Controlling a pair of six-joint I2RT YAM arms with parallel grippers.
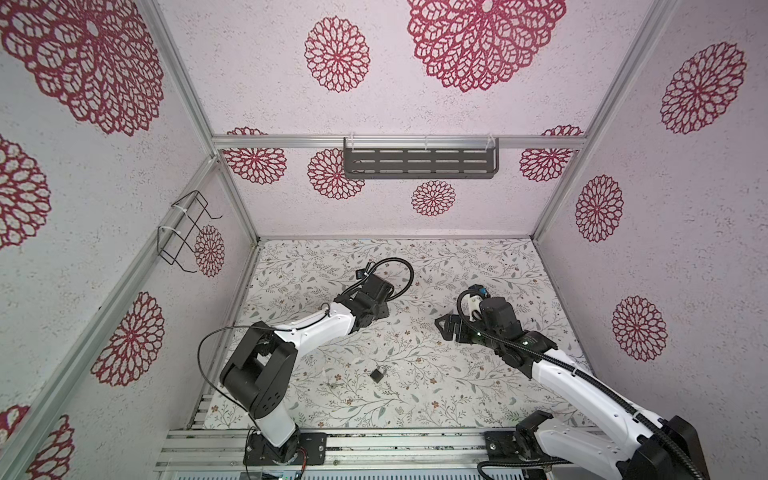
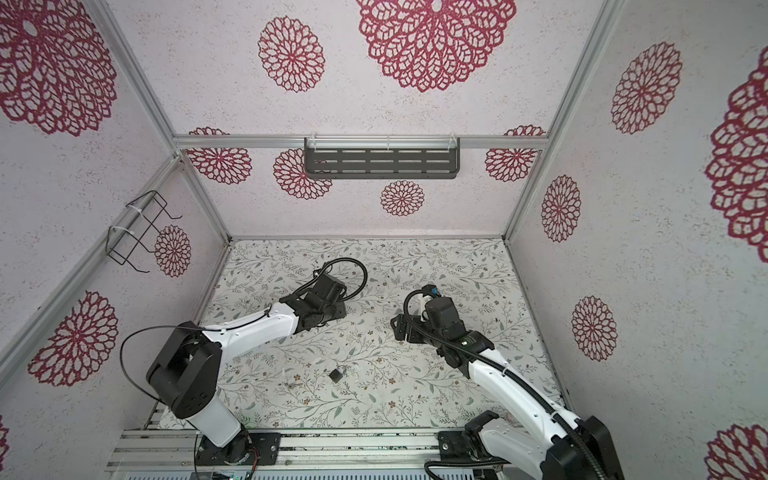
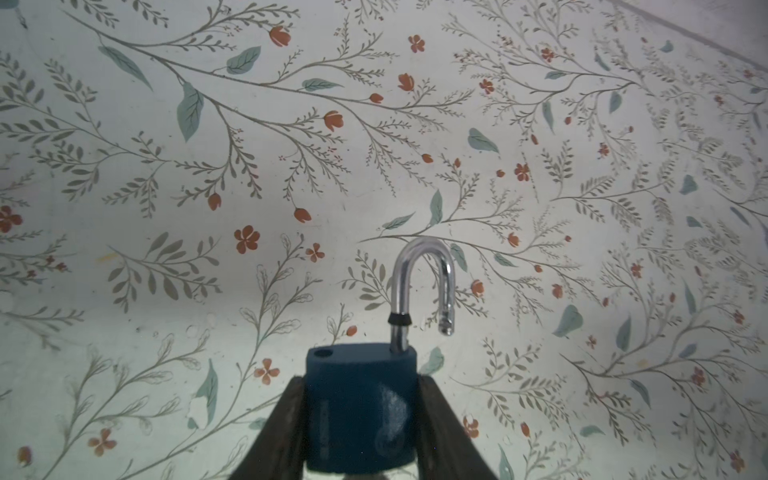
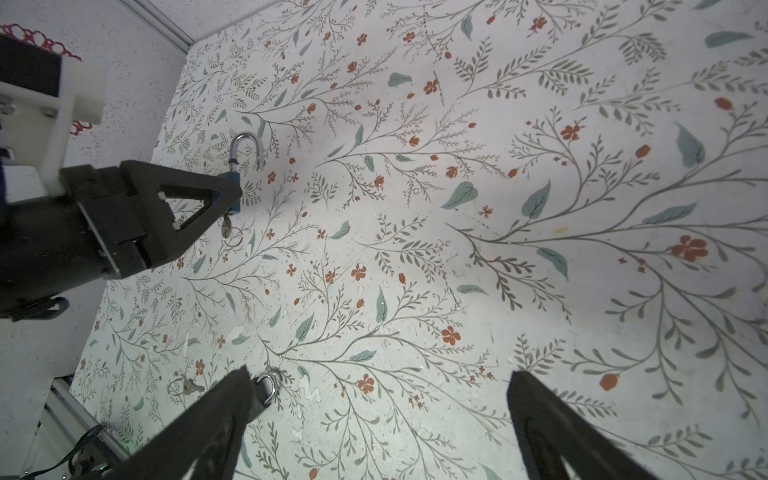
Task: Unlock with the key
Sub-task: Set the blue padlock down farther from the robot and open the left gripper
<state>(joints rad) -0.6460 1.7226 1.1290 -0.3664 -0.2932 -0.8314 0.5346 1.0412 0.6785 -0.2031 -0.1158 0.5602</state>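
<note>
On the floral tabletop [image 1: 457, 399], a dark padlock [image 1: 377, 374] and a loose key [image 4: 190, 387] lie near the front, between the arms. Stretched low toward the middle, the left gripper [image 3: 360, 379] clamps the blue padlock [image 3: 361, 415] by its body. The shackle [image 3: 422, 282] is open, and an inserted key [image 4: 226, 226] hangs beneath. The right gripper [image 4: 379, 374] hovers spread wide and empty, well apart from the blue padlock.

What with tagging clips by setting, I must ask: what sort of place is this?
Probably a robot lab test cell, not a home: an aluminium frame boxes in wallpapered panel walls, and the left arm and right arm are mounted on a slotted rail beside a floral tabletop.
</note>
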